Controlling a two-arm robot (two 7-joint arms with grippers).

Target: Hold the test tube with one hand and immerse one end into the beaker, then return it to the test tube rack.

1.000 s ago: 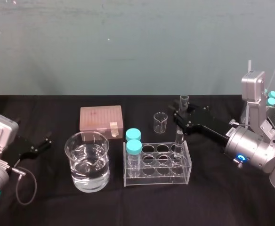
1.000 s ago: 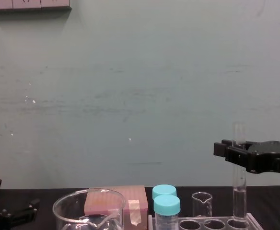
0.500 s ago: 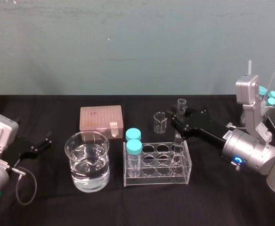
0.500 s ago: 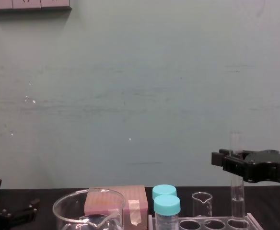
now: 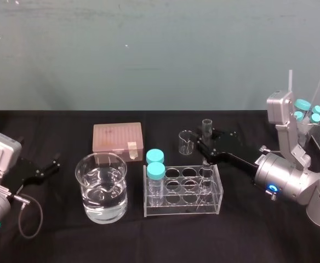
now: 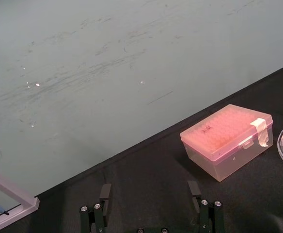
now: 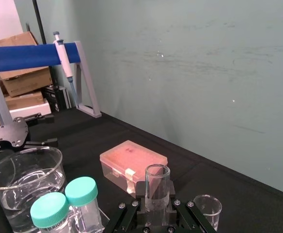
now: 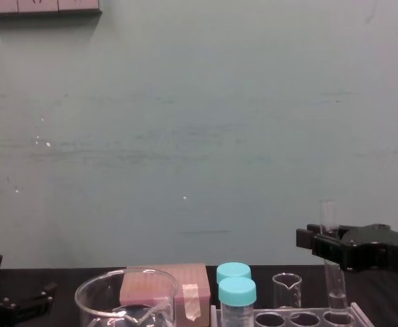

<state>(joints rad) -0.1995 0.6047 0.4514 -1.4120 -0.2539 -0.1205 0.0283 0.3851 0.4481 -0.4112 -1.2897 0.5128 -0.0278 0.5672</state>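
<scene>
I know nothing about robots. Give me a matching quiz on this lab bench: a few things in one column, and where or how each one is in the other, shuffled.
Things:
1. test tube
2. beaker
3. pink box
4. left gripper

States:
A. lid shut, behind the beaker
B. held upright in the right gripper, lower end in the test tube rack
C. open, holding nothing, parked far to the left
D. partly full of clear liquid, left of the rack

Pairs: 1-B, 2-D, 3-A, 4-C.
</scene>
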